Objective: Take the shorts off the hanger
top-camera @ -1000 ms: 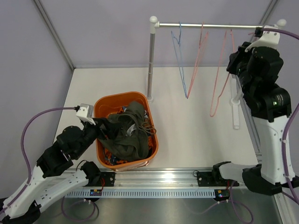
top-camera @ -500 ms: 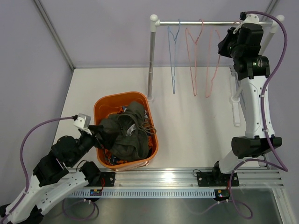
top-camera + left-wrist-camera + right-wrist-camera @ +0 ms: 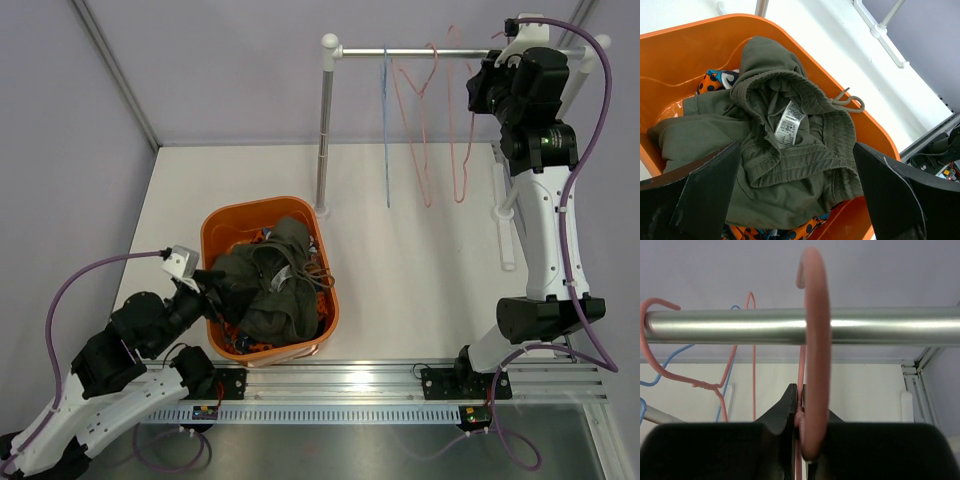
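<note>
- shorts (image 3: 805, 165) — off the hanger, lying crumpled on top of the pile in the orange basket (image 3: 690, 55), which sits on the table (image 3: 420, 280) in front of the left arm
- waistband faces up; white label (image 3: 790, 122) and one end of the drawstring (image 3: 852, 101) are showing
- left claw (image 3: 796, 155) — jaws wide apart, holding nothing, hovering over the shorts at the basket's near-left edge; no contact that I can see
- right claw (image 3: 801, 415) — up at the rail (image 3: 715, 326), jaws closed on the wire neck of the pink hanger (image 3: 816, 340)
- the hook is looped over the rail; whether its weight rests on the rail I can't tell
- blue hanger (image 3: 386, 150) and a second pink hanger (image 3: 427, 198) hang on the same rail to the left, both bare
- judgement: the removal looks done; what's left is letting go of the hanger and backing both arms away
- handling, judged from the look: soft woven cloth, light, limp, no shape of its own; it will fold and drape whichever way it's lifted
- not fragile and not slippery
- best hold is the waistband near the label: doubled, stitched cloth, so the thickest bite
- avoid the drawstring alone, which could slide through its channel
- risk: a deep pinch may also catch the spotted orange cloth (image 3: 715, 82) underneath
</note>
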Controlling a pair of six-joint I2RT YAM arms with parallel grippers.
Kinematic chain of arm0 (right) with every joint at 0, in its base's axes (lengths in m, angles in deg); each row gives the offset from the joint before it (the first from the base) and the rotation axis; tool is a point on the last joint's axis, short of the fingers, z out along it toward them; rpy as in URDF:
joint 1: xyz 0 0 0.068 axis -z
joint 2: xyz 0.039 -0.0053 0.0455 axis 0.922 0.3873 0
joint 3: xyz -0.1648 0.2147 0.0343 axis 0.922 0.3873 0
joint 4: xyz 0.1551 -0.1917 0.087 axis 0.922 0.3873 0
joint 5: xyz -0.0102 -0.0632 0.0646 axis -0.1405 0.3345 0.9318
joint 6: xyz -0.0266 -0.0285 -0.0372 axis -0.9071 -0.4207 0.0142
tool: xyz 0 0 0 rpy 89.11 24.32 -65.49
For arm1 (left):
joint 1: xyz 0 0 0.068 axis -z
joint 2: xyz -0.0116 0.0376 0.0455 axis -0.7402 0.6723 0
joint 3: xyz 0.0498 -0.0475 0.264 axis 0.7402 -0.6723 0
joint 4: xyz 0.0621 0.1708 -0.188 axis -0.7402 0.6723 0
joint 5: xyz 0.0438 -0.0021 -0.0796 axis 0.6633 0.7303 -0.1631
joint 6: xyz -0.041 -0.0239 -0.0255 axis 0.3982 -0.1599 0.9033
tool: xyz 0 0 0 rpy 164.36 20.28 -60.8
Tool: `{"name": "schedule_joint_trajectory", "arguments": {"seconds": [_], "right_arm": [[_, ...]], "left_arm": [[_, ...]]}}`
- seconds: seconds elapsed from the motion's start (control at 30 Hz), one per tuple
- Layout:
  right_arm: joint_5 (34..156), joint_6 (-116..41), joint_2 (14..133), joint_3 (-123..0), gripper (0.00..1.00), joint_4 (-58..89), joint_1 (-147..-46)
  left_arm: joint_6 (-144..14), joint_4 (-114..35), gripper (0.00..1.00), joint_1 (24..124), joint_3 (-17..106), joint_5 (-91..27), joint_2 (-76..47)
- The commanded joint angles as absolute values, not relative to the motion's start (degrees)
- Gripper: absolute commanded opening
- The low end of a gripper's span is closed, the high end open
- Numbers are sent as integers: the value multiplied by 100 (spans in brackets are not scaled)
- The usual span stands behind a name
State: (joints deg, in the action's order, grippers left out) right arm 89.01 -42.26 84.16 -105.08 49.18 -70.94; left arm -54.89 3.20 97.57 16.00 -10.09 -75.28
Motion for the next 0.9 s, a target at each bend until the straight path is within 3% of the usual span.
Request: {"name": "schedule_joint_trajectory", "arguments": {"seconds": [0.0,0.33,0.87], "right_arm": [[9083,-4810,8446,-10872,0,4669,-7064],[9795,-5039,8946,-11057,0,4730,-7082],[9487,-4329,8877,-10399,3,4844,-7082]], "left_arm": [[-5567,158,99,9881,1617,-1080,-7486],[-5558,175,99,9943,1617,-1045,-7425],[-5558,184,99,9978,1609,-975,-7284]]}}
